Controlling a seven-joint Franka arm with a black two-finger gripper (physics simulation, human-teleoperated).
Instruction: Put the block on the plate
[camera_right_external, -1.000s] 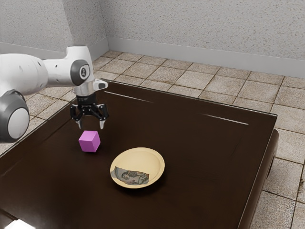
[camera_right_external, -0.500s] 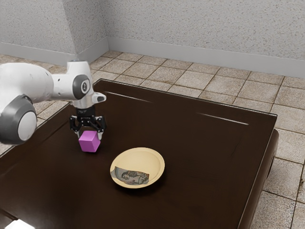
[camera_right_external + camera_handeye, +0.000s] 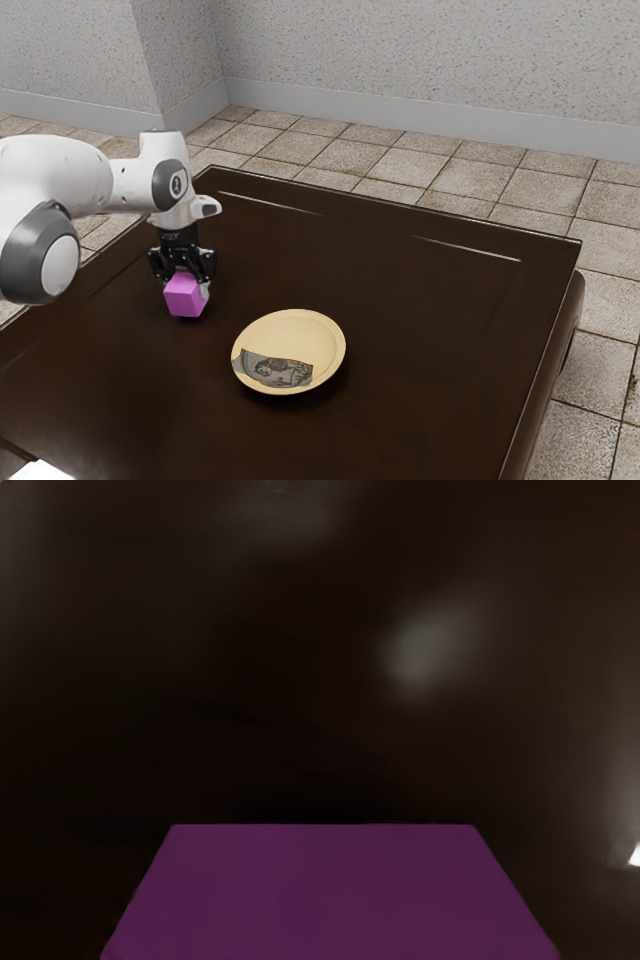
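block, flat-faced pink cube

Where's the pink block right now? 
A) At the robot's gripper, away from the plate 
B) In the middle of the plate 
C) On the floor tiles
A: the pink block is right at the gripper, with dark tabletop showing between it and the plate.

Lighting the wall brightly and evenly in the exterior view, glaring white at eight o'clock, glinting in streaks off the table, shadowing softly past the plate toward five o'clock; looking dim, reflecting hazily in the wrist view.
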